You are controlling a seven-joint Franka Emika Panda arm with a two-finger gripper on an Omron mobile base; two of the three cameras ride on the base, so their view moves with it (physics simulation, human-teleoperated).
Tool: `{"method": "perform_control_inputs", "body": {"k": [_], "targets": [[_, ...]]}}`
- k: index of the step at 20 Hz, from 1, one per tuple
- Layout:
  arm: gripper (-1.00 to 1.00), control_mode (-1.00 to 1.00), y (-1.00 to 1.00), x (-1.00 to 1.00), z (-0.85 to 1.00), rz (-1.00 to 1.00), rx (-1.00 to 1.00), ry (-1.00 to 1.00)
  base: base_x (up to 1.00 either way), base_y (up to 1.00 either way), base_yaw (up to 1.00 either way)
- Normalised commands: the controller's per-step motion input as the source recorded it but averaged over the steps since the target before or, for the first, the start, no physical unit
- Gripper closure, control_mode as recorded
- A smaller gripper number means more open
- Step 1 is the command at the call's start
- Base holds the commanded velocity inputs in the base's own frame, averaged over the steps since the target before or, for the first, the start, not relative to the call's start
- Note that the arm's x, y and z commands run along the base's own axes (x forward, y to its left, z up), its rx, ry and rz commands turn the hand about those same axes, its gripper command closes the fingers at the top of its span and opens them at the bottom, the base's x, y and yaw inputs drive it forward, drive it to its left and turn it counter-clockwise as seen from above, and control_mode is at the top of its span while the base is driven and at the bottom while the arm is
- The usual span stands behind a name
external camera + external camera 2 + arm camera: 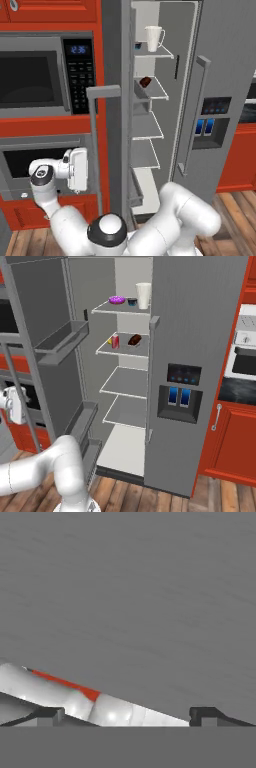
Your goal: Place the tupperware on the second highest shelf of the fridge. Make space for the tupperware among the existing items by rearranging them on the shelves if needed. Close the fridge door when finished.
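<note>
The fridge (200, 331) stands with its fridge door (107, 150) swung wide; that door is heavy and stiff, best pushed on its flat outer face or bar handle. At about 11 o'clock inside, the second highest shelf (120, 350) already carries the tupperware (134, 340), light and rigid, beside a small red item. At the door's outer face the tool (125, 714) is spread wide, holding nothing.

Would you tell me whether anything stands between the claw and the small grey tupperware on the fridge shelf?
Yes: the tall grey fridge door, standing open, is between the open claw and the tupperware on the second highest shelf.
</note>
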Motion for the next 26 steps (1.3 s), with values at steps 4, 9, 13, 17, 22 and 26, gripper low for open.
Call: {"method": "perform_control_inputs", "body": {"k": [4, 9, 13, 17, 22, 26], "targets": [[-1.00, -1.00, -1.00, 0.00, -0.04, -0.22, 0.00, 0.00, 0.00, 0.00, 0.00], [-1.00, -1.00, -1.00, 0.03, -0.08, -0.06, 0.10, -0.07, 0.00, 0.00, 0.00], [-1.00, -1.00, -1.00, 0.19, -0.14, 0.01, 0.21, -0.17, 0.00, 0.00, 0.00], [-1.00, -1.00, -1.00, 0.35, -0.24, 0.14, 0.30, -0.25, 0.00, 0.00, 0.00], [-1.00, -1.00, -1.00, 0.30, -0.32, 0.23, 0.30, -0.29, 0.00, 0.00, 0.00], [-1.00, -1.00, -1.00, 0.11, -0.22, 0.40, 0.31, -0.44, 0.00, 0.00, 0.00]]}}
